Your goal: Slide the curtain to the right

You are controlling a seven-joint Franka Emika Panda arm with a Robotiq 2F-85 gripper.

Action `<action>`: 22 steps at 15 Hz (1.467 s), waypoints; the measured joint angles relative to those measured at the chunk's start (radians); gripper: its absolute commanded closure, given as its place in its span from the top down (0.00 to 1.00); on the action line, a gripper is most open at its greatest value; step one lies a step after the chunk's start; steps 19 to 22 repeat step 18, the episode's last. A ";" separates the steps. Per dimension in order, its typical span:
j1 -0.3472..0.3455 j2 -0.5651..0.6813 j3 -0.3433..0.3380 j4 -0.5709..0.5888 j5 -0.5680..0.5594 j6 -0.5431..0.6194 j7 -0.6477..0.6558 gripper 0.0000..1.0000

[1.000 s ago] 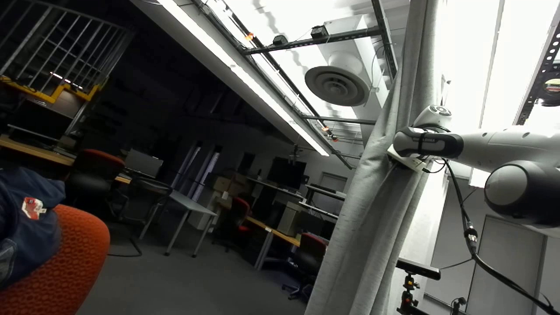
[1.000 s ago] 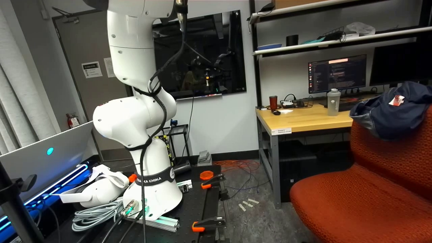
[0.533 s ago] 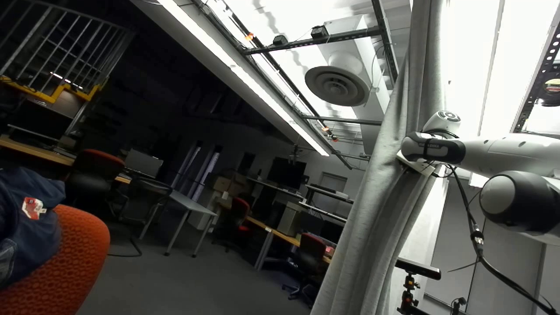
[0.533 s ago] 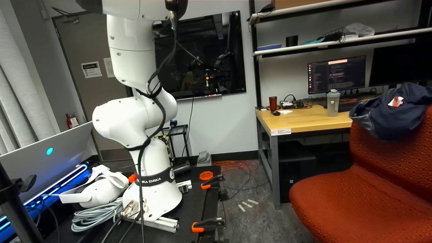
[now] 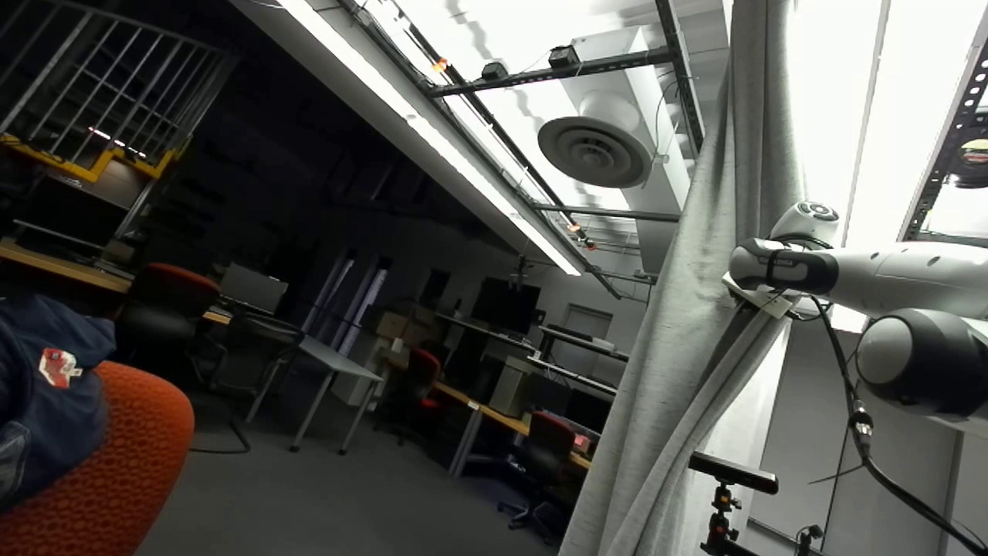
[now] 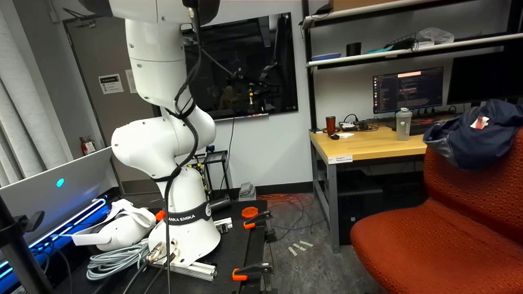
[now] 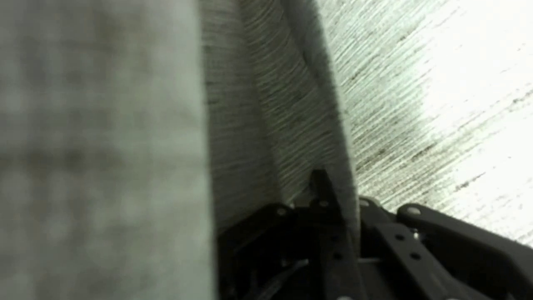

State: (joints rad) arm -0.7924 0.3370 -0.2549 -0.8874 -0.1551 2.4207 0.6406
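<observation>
The gripper (image 7: 347, 196) is clenching a fold of the pale grey-white curtain (image 5: 664, 371).
The black fingers (image 7: 322, 187) are pinching the fold between them — its weave is filling most of the wrist view. In an exterior view the curtain is hanging in long slanting pleats, and the white Franka Panda arm (image 5: 911, 272) is meeting it at the picture's right. A black camera bar (image 5: 733, 472) is showing low beside the curtain — the arm's base (image 6: 198, 241), in an exterior view, is standing on a black perforated tabletop (image 6: 235, 253).
</observation>
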 measured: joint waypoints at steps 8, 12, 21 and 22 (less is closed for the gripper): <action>-0.007 0.004 0.020 0.003 0.017 -0.001 0.000 0.02; -0.007 0.005 0.023 0.003 0.017 -0.001 0.000 0.02; -0.007 0.005 0.023 0.003 0.017 -0.001 0.000 0.02; -0.007 0.005 0.023 0.003 0.017 -0.001 0.000 0.02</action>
